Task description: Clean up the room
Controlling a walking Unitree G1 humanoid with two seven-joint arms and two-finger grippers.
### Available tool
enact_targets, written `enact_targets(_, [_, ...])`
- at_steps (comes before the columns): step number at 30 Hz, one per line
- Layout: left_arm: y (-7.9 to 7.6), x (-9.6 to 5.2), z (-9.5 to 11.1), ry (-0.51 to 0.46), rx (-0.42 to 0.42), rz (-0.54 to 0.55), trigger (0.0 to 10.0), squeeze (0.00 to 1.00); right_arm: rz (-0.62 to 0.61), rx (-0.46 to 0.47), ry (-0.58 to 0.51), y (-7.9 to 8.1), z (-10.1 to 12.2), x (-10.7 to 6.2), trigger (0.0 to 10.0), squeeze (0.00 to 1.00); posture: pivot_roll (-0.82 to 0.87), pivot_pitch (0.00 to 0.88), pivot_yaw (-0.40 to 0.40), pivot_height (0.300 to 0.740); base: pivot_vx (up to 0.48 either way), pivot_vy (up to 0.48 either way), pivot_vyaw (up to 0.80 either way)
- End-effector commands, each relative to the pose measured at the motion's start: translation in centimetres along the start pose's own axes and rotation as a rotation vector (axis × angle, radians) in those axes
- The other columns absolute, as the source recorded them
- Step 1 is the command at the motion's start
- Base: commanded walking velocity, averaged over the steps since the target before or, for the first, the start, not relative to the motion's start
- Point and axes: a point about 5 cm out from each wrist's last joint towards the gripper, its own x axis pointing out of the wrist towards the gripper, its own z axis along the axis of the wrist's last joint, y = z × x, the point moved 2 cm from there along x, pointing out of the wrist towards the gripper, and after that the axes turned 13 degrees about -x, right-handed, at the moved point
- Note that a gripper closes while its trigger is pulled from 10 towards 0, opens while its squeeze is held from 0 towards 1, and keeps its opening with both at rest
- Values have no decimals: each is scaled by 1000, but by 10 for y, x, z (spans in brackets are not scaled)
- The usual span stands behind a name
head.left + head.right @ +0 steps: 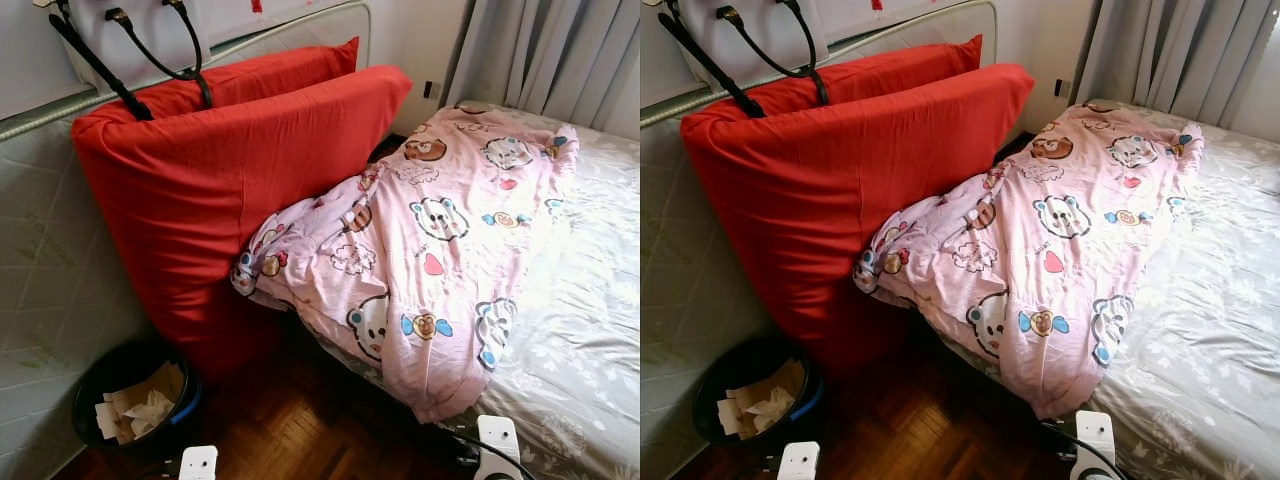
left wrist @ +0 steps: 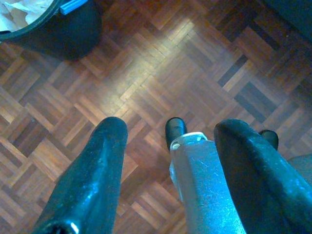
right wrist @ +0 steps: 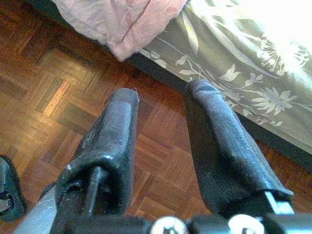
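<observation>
Left eye view looks down on a bed (image 1: 590,330) with a grey floral sheet along the right, sunlit near the grey curtains (image 1: 560,55). A pink cartoon-print duvet (image 1: 440,240) lies crumpled across the bed, its lower corner hanging over the edge toward the floor. Against a pale quilted mattress (image 1: 40,290) stood upright on the left lean two red cushions (image 1: 220,180), the front one touching the duvet's bunched end. A black strap (image 1: 150,60) hangs over the top of the mattress. Dark parquet floor (image 1: 290,430) shows as a narrow strip between the cushions and the bed edge. A black bin (image 1: 135,400) holding crumpled paper stands on the floor at the foot of the front cushion, beside the mattress. No writing can be read.

Left end effector (image 2: 170,146) hangs over bare parquet near the bin, fingers apart and holding nothing. Right end effector (image 3: 161,122) hangs over the floor just beside the bed edge, under the duvet's corner, fingers apart and empty.
</observation>
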Motion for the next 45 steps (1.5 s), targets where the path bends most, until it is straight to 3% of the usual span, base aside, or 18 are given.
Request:
enact_targets(1, [1, 0, -1, -1, 0, 7, 10000, 0, 23, -3, 18, 4, -4, -1, 10000, 0, -112, 25, 8, 740, 0, 0, 0])
enact_targets(5, [0, 0, -1, -2, -4, 5, 10000, 0, 66, -35, 12, 13, -2, -1, 10000, 0, -111, 25, 7, 740, 0, 0, 0])
enact_targets(13, [-1, 0, 0, -4, -9, 3, 10000, 0, 75, -42, 10, 14, -1, -1, 10000, 0, -111, 23, 6, 740, 0, 0, 0])
enact_targets(45, [-5, 1, 1, -2, -19, -4, 10000, 0, 113, -93, 10, 17, -4, -2, 10000, 0, -105, 15, -3, 740, 0, 0, 800])
